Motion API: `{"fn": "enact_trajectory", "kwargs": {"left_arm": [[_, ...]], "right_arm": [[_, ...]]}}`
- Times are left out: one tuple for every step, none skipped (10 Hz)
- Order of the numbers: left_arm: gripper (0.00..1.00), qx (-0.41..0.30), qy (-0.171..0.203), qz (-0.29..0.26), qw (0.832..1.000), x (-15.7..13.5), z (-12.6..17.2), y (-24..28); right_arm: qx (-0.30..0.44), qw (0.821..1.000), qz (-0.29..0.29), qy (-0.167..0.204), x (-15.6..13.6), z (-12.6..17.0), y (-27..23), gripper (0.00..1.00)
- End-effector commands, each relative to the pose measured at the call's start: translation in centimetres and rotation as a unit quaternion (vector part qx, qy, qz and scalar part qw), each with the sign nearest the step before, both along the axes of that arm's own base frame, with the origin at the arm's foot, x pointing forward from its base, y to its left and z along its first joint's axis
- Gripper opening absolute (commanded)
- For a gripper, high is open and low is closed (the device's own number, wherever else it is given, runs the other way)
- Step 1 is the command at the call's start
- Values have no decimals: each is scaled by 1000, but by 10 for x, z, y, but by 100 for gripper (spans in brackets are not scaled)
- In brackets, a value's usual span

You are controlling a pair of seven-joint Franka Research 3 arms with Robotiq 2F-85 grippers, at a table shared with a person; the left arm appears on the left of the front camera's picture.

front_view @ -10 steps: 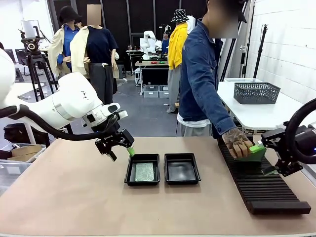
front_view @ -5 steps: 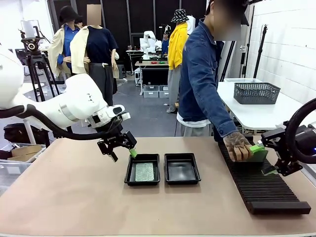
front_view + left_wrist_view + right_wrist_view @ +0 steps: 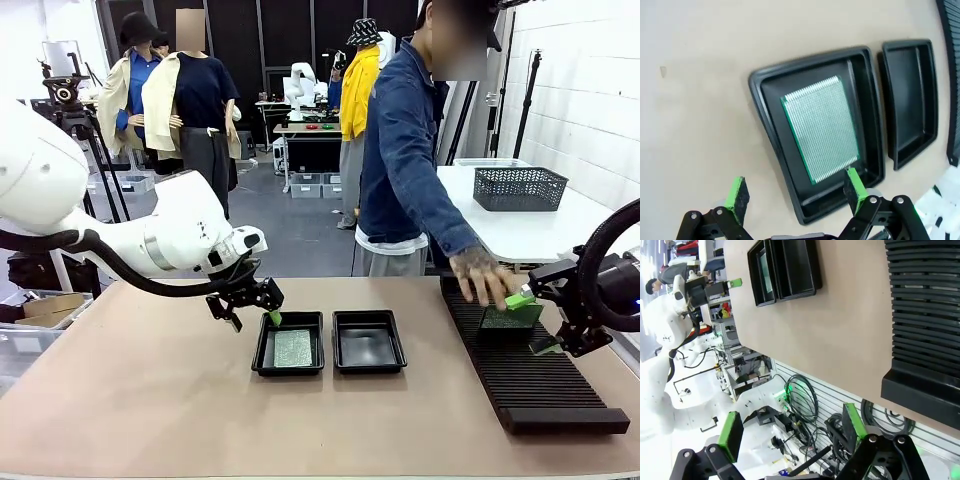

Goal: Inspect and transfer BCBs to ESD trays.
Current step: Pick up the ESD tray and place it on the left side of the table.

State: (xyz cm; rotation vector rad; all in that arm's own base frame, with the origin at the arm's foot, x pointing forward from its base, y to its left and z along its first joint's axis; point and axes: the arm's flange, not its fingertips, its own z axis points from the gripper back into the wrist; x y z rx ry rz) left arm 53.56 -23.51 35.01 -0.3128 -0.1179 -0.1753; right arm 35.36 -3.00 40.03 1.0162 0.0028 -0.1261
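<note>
Two ESD trays (image 3: pixel 321 345) lie side by side at the middle of the table (image 3: pixel 140 400), their long sides almost touching. The left tray (image 3: pixel 262 352) holds one BCB (image 3: pixel 292 348), lying flat on its floor inside the rim. In the left wrist view this board (image 3: pixel 822 130) shows a pale green surface of fine rows, with a black margin of tray floor along its sides. The right tray (image 3: pixel 368 345) shows its glossy black floor from wall to wall.

The left gripper (image 3: pixel 250 314) hovers low over the far left corner of the left tray. Its jaws stand apart with nothing between them. In its wrist view one green pad (image 3: pixel 737 192) lies over bare table and the other over the tray's rim.

The right gripper (image 3: pixel 532 322) is at the right side of the table, above the far part of the long black ribbed rack (image 3: pixel 540 390). Its jaws also stand apart, and the right wrist view shows nothing between the pads (image 3: pixel 730 436).

A second BCB (image 3: pixel 512 317) stands on edge on the rack, just beside the right gripper's upper pad. Whether the two touch cannot be told. The person's open hand (image 3: pixel 482 278) hovers just above the board's top edge.

A grey mesh basket (image 3: pixel 520 187) sits on a white side table at the far right.
</note>
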Motion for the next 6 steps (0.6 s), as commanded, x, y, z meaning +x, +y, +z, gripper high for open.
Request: {"fn": "enact_trajectory", "kwargs": {"left_arm": [[100, 26, -23, 28, 999, 1, -12, -8], [100, 26, -28, 38, 999, 2, -17, -7], [100, 29, -33, 45, 998, 3, -22, -7], [100, 32, -31, 48, 998, 3, -25, -7], [100, 34, -30, 54, 998, 3, -27, -6], [100, 33, -26, 57, 997, 2, -28, -7]], "right_arm": [[-5, 1000, -1, 0, 2, -1, 3, 100], [-5, 1000, -1, 0, 2, -1, 3, 100], [-5, 1000, -1, 0, 2, -1, 3, 100], [-5, 1000, -1, 0, 2, -1, 3, 100], [-5, 1000, -1, 0, 2, -1, 3, 100], [-5, 1000, -1, 0, 2, -1, 3, 100]]}}
